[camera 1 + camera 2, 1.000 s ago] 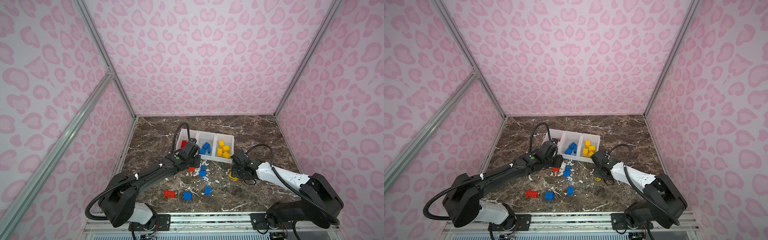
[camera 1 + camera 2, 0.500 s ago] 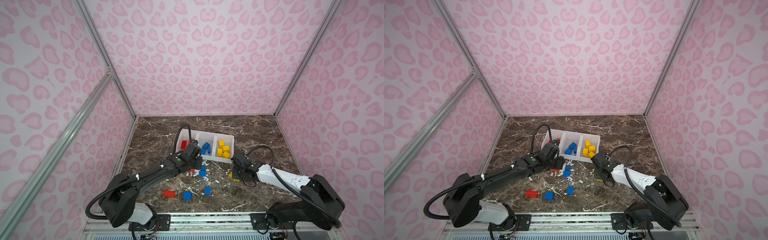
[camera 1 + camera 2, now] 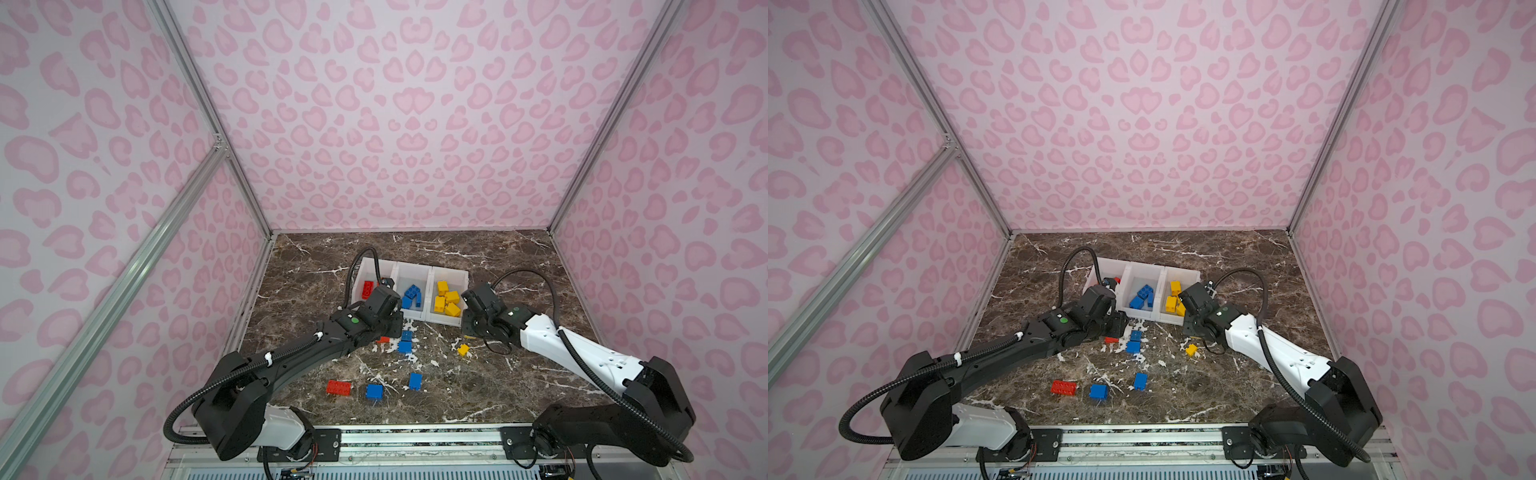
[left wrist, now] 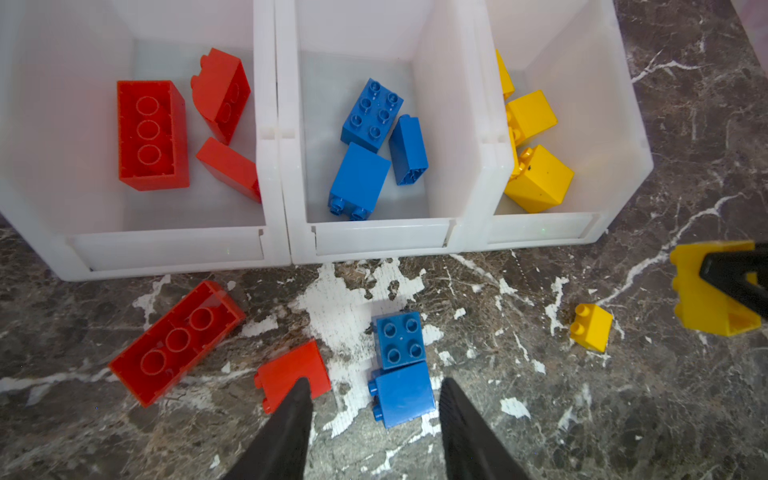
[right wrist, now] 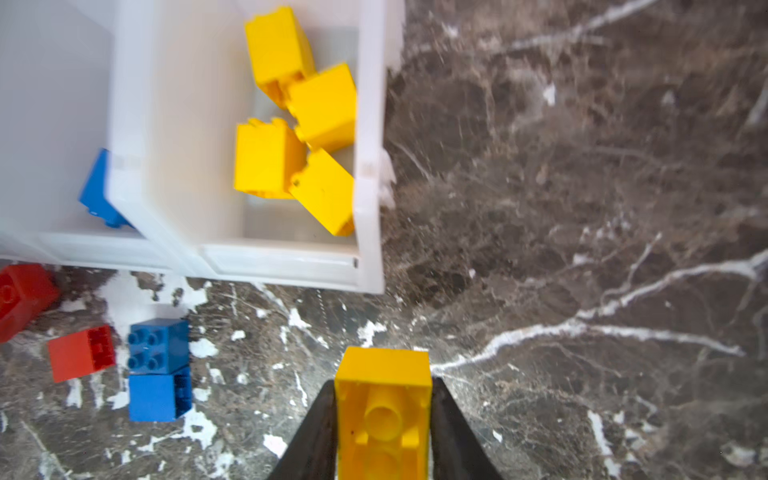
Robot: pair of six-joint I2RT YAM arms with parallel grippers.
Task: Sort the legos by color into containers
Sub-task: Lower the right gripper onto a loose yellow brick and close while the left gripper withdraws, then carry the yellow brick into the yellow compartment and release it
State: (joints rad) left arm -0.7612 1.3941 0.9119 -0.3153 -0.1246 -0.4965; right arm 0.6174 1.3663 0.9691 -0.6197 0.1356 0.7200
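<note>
Right fingers [image 5: 316, 436] around yellow brick [image 5: 382, 409]

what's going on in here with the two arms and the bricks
Two robot arms are sorting bricks by colour into three joined white bins: red, blue and yellow, some already in. The right gripper is shut on a yellow brick, held near the front corner of the yellow bin. The left gripper hangs open over a blue brick beside a small red brick. Several more lie loose on the marble table.
</note>
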